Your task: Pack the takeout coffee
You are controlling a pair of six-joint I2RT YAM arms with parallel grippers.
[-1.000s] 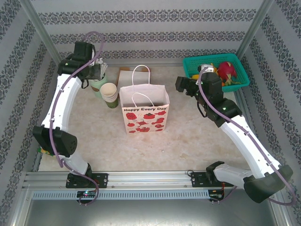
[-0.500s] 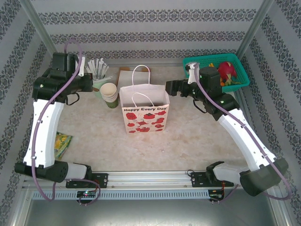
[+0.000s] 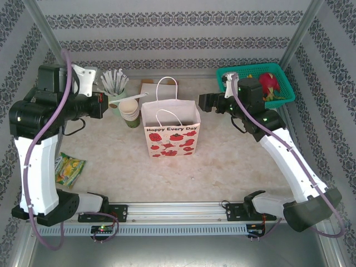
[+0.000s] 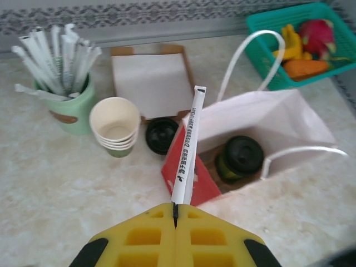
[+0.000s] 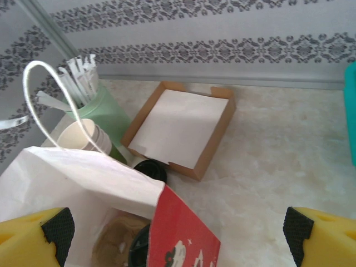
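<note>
Marble tabletop (image 3: 222,161) holds the paper bag (image 3: 171,136) with the takeout coffee (image 4: 240,157) upright inside, and the left gripper (image 4: 174,208), pinching a wrapped straw (image 4: 186,150) at the bag's 9 o'clock, could snag the rim and topple it, while the right gripper (image 3: 204,103) hangs spread at 2 o'clock.

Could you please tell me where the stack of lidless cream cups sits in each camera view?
Top external: the stack of cream cups stands just left of the paper bag, above centre.
Left wrist: the stack is left of centre.
Right wrist: the stack is at the left, behind the bag's handle.
Shared landmark: the green cup of wrapped sticks, right beside the stack.
</note>
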